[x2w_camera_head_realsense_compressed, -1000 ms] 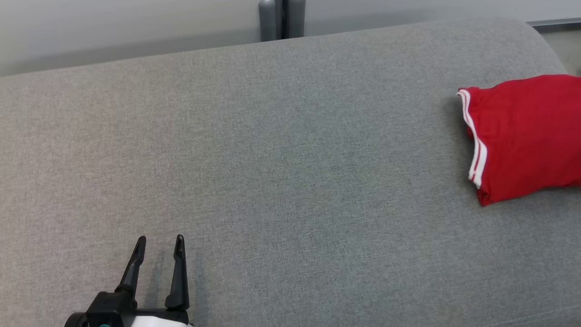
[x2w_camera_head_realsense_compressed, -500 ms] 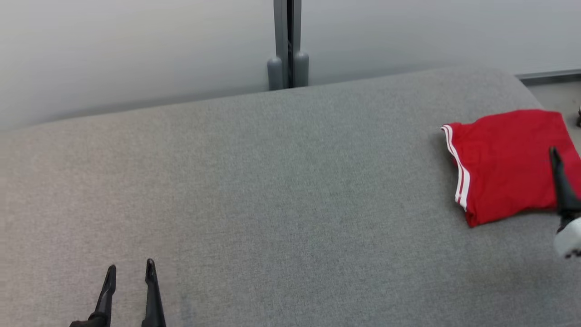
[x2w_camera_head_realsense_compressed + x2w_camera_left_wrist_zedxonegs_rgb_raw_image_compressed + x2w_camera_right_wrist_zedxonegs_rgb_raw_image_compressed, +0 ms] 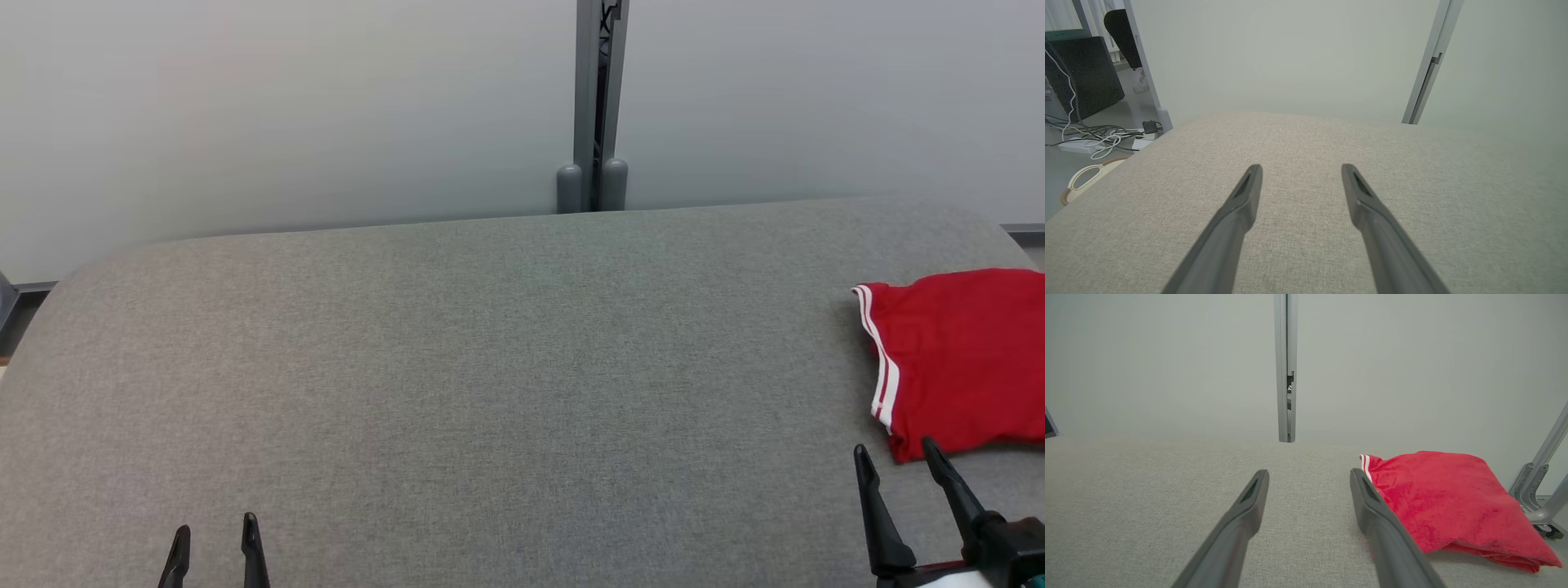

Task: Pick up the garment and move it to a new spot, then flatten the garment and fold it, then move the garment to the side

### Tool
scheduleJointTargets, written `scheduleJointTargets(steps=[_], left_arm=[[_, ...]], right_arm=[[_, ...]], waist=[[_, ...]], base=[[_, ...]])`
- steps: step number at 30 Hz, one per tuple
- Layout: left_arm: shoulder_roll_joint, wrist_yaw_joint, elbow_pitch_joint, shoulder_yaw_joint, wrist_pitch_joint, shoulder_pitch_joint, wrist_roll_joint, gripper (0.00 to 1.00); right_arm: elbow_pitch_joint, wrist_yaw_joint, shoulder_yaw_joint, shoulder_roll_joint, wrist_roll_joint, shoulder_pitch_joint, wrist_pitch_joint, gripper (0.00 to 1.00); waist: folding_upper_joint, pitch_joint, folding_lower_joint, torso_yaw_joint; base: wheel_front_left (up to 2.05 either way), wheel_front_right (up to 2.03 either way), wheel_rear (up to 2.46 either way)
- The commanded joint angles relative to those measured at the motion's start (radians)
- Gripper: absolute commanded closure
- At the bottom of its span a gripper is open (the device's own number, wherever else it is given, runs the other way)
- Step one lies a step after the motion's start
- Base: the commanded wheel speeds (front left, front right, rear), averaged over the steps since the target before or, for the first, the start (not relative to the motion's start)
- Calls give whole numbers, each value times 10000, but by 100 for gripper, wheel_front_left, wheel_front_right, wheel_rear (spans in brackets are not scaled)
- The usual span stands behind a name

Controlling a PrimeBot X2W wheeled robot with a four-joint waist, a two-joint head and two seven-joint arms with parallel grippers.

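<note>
Left gripper [image 3: 215,523]: lower left, above bare desk [image 3: 522,367], jaws wide, holding nothing.
Garment [image 3: 959,359]: red with white-striped hem, folded, lying at the desk's far right edge.
Right gripper [image 3: 894,445]: lower right, just before the garment's near corner, jaws wide, empty.

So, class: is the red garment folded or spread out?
Folded: the red garment sits as a compact packet, with doubled layers showing along its near edge.
</note>
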Motion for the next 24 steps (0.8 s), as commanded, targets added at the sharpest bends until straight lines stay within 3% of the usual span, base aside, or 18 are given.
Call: scheduleJointTargets(steps=[1,7,15,16,21,24], left_arm=[[40,-76,69,42,-42,-204,107,0],[41,-628,624,-149,-42,-378,74,0],[40,-769,885,-318,-42,-345,-108,0],[-4,-764,914,-330,3,-217,-108,100],[-128,-764,1383,-339,82,3,-158,100],[-121,-813,1416,-257,273,-184,-734,100]], right_arm=[[-116,-2,-111,85,-87,175,-42,0],[-158,-2,-446,399,-117,599,-43,0],[-89,-2,-460,437,62,590,-43,0],[-98,0,-428,458,48,572,0,100],[372,0,-360,630,107,692,84,100],[436,0,-412,622,738,535,278,100]], waist=[[-1,-58,0,111],[-1,-158,0,297],[-1,-203,0,330],[-1,-204,0,331],[-1,-203,0,333],[-1,-190,0,332]], base=[[0,0,0],[0,0,0],[0,0,0],[0,0,0],[0,0,0],[0,0,0]])
